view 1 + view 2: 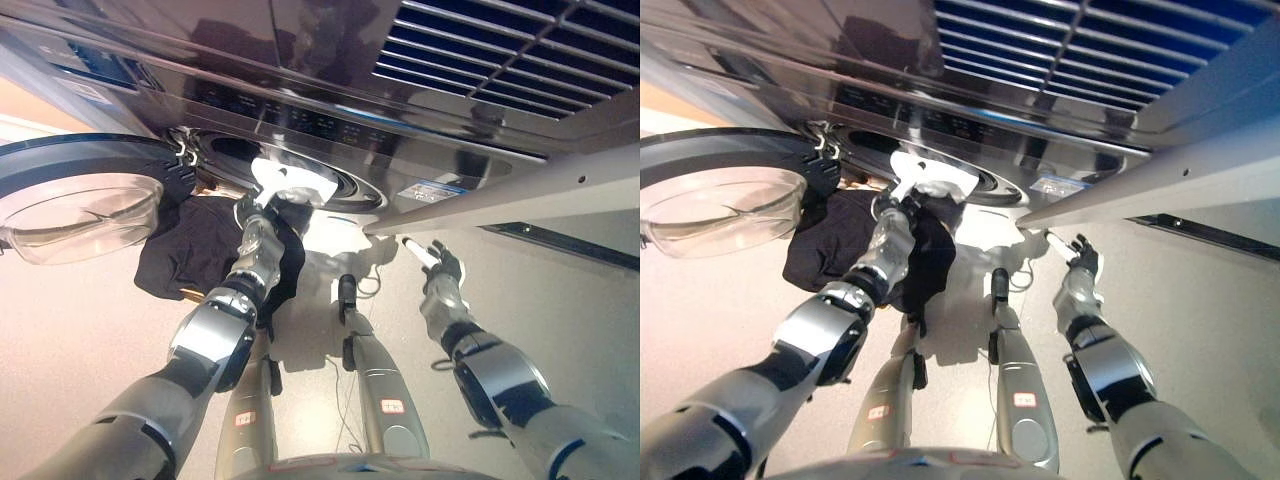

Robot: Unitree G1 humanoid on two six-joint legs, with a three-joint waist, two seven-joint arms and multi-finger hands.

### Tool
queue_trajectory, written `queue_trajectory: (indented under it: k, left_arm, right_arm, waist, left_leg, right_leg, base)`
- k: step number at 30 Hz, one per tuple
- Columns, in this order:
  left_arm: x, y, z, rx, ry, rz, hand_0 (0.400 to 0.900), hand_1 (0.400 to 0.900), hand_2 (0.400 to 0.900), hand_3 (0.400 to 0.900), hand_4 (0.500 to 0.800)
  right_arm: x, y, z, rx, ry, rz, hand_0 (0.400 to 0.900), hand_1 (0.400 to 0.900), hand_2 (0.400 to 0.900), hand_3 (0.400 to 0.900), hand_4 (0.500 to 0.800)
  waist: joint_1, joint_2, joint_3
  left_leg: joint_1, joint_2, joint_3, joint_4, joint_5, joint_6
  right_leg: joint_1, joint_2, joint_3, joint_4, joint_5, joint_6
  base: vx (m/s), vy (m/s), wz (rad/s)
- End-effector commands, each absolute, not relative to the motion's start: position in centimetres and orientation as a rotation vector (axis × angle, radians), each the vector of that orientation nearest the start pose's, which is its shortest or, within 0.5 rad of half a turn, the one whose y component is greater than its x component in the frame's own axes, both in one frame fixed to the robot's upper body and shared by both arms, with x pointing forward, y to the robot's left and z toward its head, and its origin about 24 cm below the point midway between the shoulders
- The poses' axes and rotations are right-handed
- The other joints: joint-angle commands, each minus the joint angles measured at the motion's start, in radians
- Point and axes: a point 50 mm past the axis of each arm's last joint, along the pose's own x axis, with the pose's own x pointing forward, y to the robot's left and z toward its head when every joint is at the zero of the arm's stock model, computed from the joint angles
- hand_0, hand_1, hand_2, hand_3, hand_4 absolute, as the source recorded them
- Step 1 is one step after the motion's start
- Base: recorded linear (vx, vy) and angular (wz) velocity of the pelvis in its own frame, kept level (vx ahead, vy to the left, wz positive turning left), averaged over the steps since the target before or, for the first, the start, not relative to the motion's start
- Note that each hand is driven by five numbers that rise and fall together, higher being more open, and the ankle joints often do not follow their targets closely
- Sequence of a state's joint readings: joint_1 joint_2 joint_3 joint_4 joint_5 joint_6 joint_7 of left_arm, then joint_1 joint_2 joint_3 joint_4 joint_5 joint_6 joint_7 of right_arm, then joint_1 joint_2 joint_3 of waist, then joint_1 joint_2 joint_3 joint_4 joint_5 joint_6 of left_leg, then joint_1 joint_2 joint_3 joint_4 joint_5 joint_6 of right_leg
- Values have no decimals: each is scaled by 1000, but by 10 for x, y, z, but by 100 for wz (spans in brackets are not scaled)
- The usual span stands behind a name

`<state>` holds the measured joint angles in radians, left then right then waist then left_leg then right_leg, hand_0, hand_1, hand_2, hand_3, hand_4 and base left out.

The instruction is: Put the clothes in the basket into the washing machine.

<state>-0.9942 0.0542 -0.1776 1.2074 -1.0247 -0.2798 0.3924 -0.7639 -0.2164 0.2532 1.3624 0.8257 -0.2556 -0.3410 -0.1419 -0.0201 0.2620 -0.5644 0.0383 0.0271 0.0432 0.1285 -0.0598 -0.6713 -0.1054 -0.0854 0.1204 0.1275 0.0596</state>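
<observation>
Left hand [262, 212] at drum mouth, fingers clamped on white garment [290, 180] | black cloth [200, 245] drapes over basket in front of washing machine [300, 110], may slip to floor [80, 360] | right hand [440, 268] idle, fingers loosely apart

- Washing machine [330, 90]: dark glossy front-loader; round door [80, 195] w/ clear glass swung open at left.
- Black garment [200, 250]: crumpled, lying over basket below drum opening [300, 170].
- White cloth [292, 182]: bunched at opening's rim.
</observation>
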Motion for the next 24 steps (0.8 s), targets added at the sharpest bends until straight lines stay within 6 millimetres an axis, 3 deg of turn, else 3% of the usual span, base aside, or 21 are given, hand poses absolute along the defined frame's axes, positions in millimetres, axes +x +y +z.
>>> queue_trajectory:
  k: [1,5,6,7,8,9,10,14,22,23,24]
  left_arm:
    - [417,104,169,-717,-34,346,400,400,400,400,500]
    - [421,108,193,-721,-85,353,400,400,400,400,500]
    - [422,110,198,-726,-101,348,500,500,500,500,560]
    - [422,111,200,-723,-109,343,567,567,567,567,600]
    - [422,111,200,-723,-108,344,733,733,733,733,700]
    - [423,114,204,-715,-128,342,833,833,833,833,760]
    - [423,117,203,-720,-127,341,900,900,900,900,800]
    - [422,130,188,-743,-112,356,900,900,900,900,800]
    - [418,143,161,-725,-66,404,900,900,900,900,800]
    - [415,151,146,-668,-27,422,900,900,900,900,800]
    - [415,152,146,-668,-27,422,900,900,900,900,800]
  right_arm:
    - [349,-201,7,235,371,-603,900,900,900,900,800]
    - [346,-196,3,237,379,-609,900,900,900,900,800]
    - [344,-197,0,237,384,-608,900,900,900,900,800]
    - [340,-197,-6,234,395,-607,900,900,900,900,800]
    - [340,-197,-6,233,395,-607,900,900,900,900,800]
    - [334,-199,-13,225,408,-605,900,900,900,900,800]
    - [327,-201,-21,218,425,-602,900,900,900,900,800]
    - [300,-211,-48,201,483,-591,900,900,900,900,800]
    - [275,-225,-67,178,525,-603,900,900,900,900,800]
    - [267,-229,-73,168,544,-608,900,900,900,900,800]
    - [266,-229,-73,169,545,-608,900,900,900,900,800]
  waist:
    - [-12,-22,-40]
    - [-29,-37,-53]
    - [-34,-40,-57]
    - [-39,-44,-61]
    - [-39,-44,-63]
    - [-46,-48,-67]
    - [-52,-50,-71]
    - [-66,-46,-88]
    - [-65,-16,-114]
    - [-63,-11,-120]
    - [-64,-13,-119]
  left_leg:
    - [2,-25,-13,-40,-13,-7]
    - [-6,-12,-10,-63,-5,-8]
    - [-8,-9,-8,-71,-2,-9]
    - [-10,-6,-5,-76,0,-10]
    - [-10,-6,-4,-77,1,-10]
    - [-9,-4,-2,-83,2,-11]
    - [-6,-2,-1,-90,3,-12]
    - [7,2,-1,-104,5,-15]
    - [34,-4,-18,-120,4,-21]
    - [49,-4,-21,-122,2,-24]
    - [47,-5,-21,-124,11,-23]
  right_leg:
    - [89,69,-37,-113,35,39]
    - [57,83,-27,-108,33,37]
    - [50,86,-25,-107,35,37]
    - [45,88,-21,-109,35,37]
    - [44,88,-20,-109,36,37]
    - [38,91,-16,-109,37,37]
    - [37,93,-11,-112,38,37]
    - [38,97,-4,-115,34,37]
    - [60,96,-17,-122,24,36]
    - [77,95,-23,-122,21,35]
    - [75,93,-24,-123,27,34]
  base:
    - [51,-35,-22]
    - [54,-20,-22]
    - [43,-1,-25]
    - [28,1,-17]
    - [30,-4,-16]
    - [33,0,-14]
    - [49,2,-20]
    - [48,1,-8]
    - [21,-7,9]
    - [-18,-17,12]
    - [-21,-18,17]
